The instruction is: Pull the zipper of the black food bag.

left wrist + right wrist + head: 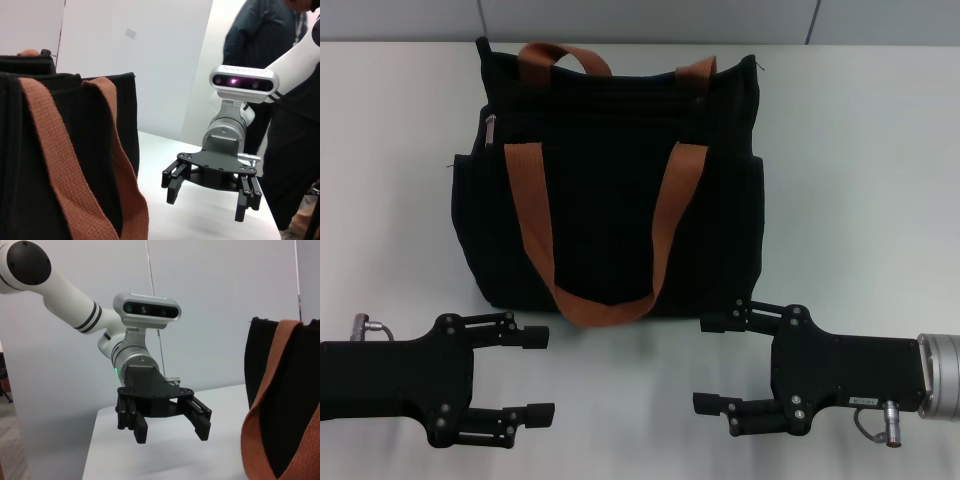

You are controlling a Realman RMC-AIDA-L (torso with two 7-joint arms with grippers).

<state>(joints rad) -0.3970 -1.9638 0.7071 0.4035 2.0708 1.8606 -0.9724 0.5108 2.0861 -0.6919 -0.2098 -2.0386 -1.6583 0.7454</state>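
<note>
The black food bag [610, 190] stands in the middle of the white table [860, 160], its two rust-brown strap handles [530, 210] lying across it. A small silver zipper pull [490, 130] shows near the bag's far left corner. My left gripper [538, 375] is open and empty in front of the bag's near left corner, apart from it. My right gripper [706, 363] is open and empty in front of the near right corner. The left wrist view shows the bag [85, 150] and the right gripper [205, 206]. The right wrist view shows the left gripper [172, 434] and the bag [280, 390].
Bare table surface lies on both sides of the bag and between the two grippers. A person in dark clothes [260, 45] stands behind the right arm, beyond the table. Pale walls are behind the table.
</note>
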